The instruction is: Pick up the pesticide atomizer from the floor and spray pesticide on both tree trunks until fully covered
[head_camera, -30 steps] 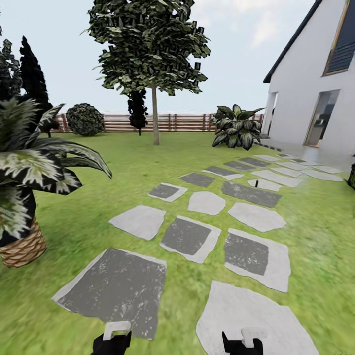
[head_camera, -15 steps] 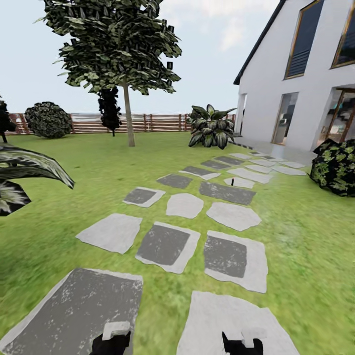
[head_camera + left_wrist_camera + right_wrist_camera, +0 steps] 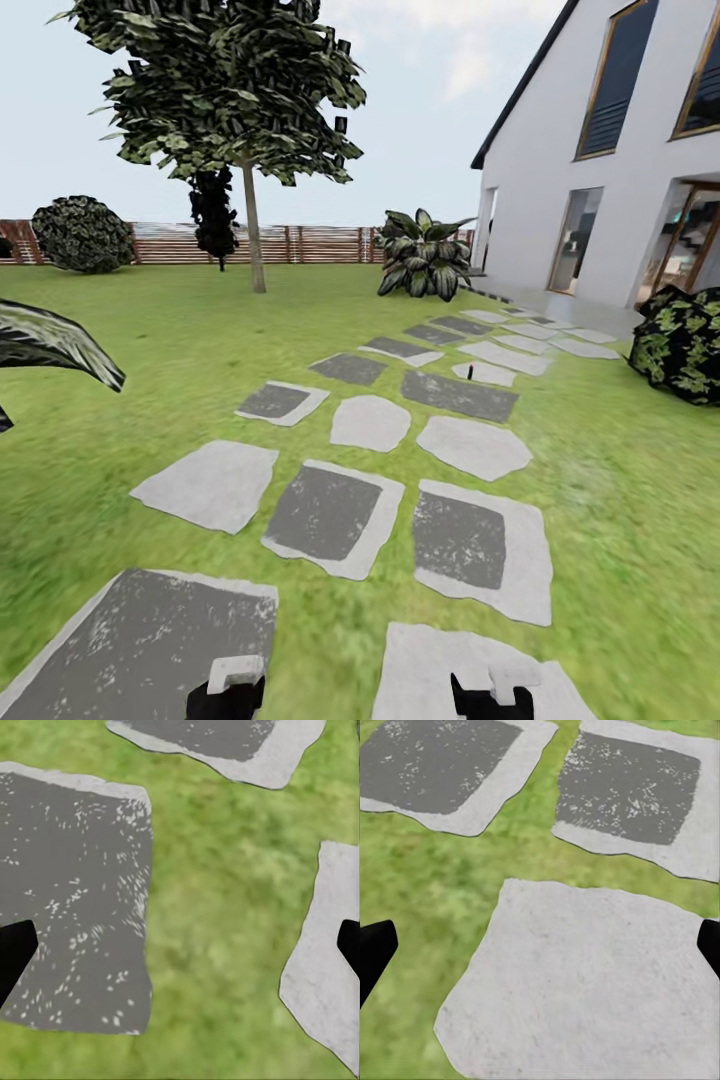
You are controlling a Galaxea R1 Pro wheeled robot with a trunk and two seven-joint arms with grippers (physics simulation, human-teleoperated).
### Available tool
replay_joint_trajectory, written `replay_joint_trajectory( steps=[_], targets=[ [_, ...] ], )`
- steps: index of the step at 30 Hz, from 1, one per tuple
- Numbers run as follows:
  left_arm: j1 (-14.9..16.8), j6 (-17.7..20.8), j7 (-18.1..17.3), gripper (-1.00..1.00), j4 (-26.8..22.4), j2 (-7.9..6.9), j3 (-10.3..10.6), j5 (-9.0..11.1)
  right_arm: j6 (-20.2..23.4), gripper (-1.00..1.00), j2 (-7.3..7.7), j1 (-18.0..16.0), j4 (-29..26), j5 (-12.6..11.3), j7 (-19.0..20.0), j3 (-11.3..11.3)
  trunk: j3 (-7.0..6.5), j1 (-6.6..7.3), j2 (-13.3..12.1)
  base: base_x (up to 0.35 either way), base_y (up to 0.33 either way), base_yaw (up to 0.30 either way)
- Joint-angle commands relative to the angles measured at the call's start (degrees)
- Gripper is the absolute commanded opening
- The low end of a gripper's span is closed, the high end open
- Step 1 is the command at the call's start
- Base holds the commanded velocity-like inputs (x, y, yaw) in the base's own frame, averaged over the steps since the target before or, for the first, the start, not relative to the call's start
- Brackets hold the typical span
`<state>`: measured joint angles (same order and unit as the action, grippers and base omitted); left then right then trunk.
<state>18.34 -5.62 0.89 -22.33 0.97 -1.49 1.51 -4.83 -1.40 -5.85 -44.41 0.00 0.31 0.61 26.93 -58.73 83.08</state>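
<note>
Grey paving slabs (image 3: 322, 512), some pale and smooth, some dark and speckled, run across the blurry green lawn (image 3: 180, 340) toward the white house (image 3: 610, 190). You are on the approach, nothing picked up yet. A small dark upright thing (image 3: 470, 373) stands at the far slabs, too small to confirm as the pesticide atomizer. Left of the slabs, near the brown slat fence (image 3: 300, 245), rises a tree (image 3: 240, 110) with a straight pale trunk. Both wrist views show finger tips wide apart, so your left gripper (image 3: 228, 690) and right gripper (image 3: 490, 692) hold nothing. Next, roll along the slabs and check it.
</note>
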Motion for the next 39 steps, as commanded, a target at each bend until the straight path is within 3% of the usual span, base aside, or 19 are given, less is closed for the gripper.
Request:
replay_joint_trajectory(
  steps=[1, 39],
  targets=[
    [-0.04, 0.0, 0.0, 1.0, 0.0, 0.0, 0.02, 0.0, 0.0, 1.0, 0.0, -0.01, -0.03, 0.0, 0.01, 0.0, 0.0, 0.0, 0.0, 0.34, 0.0, 0.0],
    [-0.03, 0.0, -0.01, 1.0, 0.18, 0.02, 0.08, -0.02, 0.0, 1.0, 0.0, -0.02, -0.06, 0.0, -0.02, 0.0, 0.0, 0.0, 0.0, 0.34, 0.0, 0.0]
  ],
)
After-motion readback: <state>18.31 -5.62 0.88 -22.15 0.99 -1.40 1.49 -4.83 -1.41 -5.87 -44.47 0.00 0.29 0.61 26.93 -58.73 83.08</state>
